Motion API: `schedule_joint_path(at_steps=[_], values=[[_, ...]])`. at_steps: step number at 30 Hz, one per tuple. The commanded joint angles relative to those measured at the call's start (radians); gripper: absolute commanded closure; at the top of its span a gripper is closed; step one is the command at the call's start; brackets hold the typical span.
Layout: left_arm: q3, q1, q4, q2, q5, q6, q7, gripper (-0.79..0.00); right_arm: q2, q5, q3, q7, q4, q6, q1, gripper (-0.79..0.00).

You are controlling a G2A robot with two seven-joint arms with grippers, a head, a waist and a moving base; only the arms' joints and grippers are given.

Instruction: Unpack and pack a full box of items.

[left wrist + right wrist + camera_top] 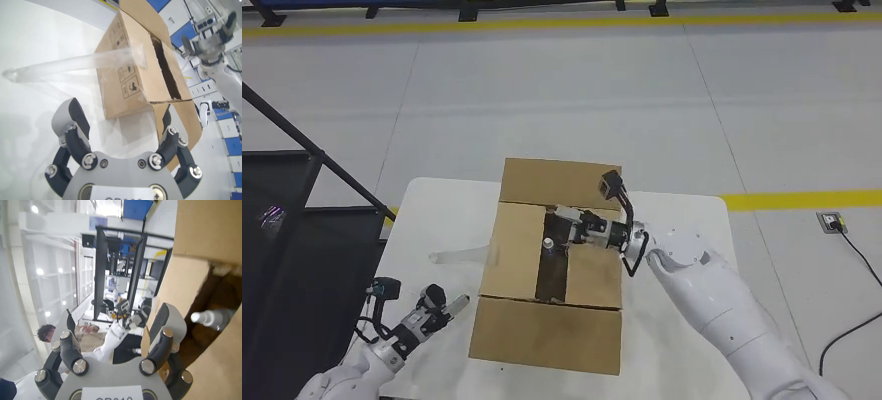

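Our right gripper (113,315) hangs wide open and empty over the box (514,262) mid-table; a bottle (208,318) stands inside. Reaching down, we could catch the half-closed flaps (594,272) and drag the box.

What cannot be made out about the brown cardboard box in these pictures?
- Brown cardboard box contents: top view, the flaps leave a narrow gap, dark inside.
- White-capped bottle: right wrist view, a flap hides its body.
- Clear tape strip: left wrist view, its far end is blurred.
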Motion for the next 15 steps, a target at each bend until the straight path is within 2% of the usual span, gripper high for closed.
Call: schedule_joint_path(at_steps=[1, 4, 7, 10, 15], values=[[-0.001, -0.009, 0.009, -0.001, 0.033, 0.059, 0.019, -0.785, 0.002, -0.042, -0.010, 0.009, -0.029, 0.056, -0.010, -0.785], [0.023, -0.021, 0.023, -0.006, 0.093, 0.127, 0.075, -0.785, 0.001, -0.095, -0.039, 0.051, -0.065, 0.149, -0.015, -0.785], [0.070, -0.042, 0.055, -0.015, 0.124, 0.176, 0.134, -0.785, -0.003, -0.165, -0.058, -0.004, -0.074, 0.181, -0.018, -0.785], [0.112, -0.073, 0.090, -0.023, 0.136, 0.201, 0.169, -0.785, -0.009, -0.224, -0.075, -0.086, -0.091, 0.212, -0.028, -0.785], [0.157, -0.107, 0.127, -0.033, 0.146, 0.216, 0.209, -0.785, -0.016, -0.239, -0.083, -0.077, -0.087, 0.235, -0.033, -0.785]])
